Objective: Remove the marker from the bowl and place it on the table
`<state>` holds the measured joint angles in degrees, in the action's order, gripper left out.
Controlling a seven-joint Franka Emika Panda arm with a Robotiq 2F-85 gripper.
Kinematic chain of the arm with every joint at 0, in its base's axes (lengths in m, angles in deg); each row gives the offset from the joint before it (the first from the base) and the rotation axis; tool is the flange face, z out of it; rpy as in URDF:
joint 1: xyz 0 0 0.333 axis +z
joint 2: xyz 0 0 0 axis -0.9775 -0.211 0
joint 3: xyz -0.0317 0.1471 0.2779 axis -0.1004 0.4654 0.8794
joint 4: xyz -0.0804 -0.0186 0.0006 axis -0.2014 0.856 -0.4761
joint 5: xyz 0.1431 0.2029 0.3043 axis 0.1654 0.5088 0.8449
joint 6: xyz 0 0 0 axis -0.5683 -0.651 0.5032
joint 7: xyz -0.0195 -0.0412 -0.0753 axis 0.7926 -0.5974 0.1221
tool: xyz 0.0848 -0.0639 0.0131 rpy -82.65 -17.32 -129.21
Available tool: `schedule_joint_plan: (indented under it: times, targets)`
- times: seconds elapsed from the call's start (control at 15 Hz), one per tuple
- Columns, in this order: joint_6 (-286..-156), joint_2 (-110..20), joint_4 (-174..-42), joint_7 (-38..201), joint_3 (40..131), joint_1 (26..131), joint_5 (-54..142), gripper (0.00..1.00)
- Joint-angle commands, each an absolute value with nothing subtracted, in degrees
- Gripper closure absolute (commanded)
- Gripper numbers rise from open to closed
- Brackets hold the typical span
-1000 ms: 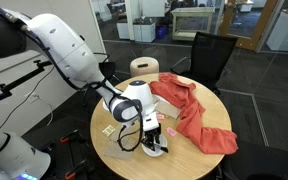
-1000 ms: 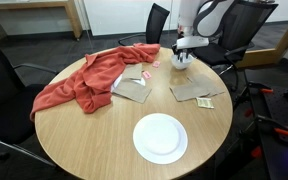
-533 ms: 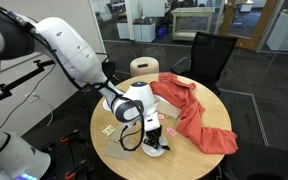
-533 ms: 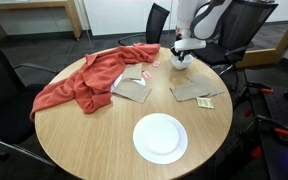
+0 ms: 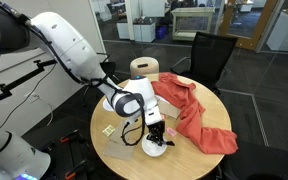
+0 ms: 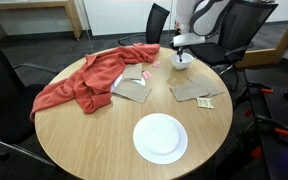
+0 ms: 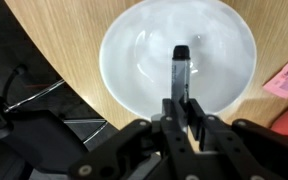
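One marker (image 7: 181, 68) and one white bowl (image 7: 124, 60). The pincer (image 7: 181, 108) is closed on the marker's end and holds it over the bowl, near the table (image 7: 59, 35) edge.

Claw (image 7: 181, 104) downward, apparently pinched on the marker (image 7: 180, 68)

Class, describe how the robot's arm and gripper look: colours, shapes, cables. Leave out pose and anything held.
The arm has bulky, rounded white segments with darker joints. The gripper is black and angular, with two slim fingers. Thin black cables loop beside it.
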<state>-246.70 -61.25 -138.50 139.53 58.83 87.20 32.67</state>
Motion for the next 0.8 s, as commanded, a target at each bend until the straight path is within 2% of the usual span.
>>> schedule_joint_plan:
  times: [0.0,0.33,0.73]
  targets:
    - [-247.6,-55.3,-142.6,141.6,54.7,92.1,30.2,0.95]
    - [-246.4,-46.1,-147.0,139.0,54.9,94.8,26.3,0.95]
    - [-244.4,-36.2,-152.8,129.0,67.5,89.0,27.1,0.95]
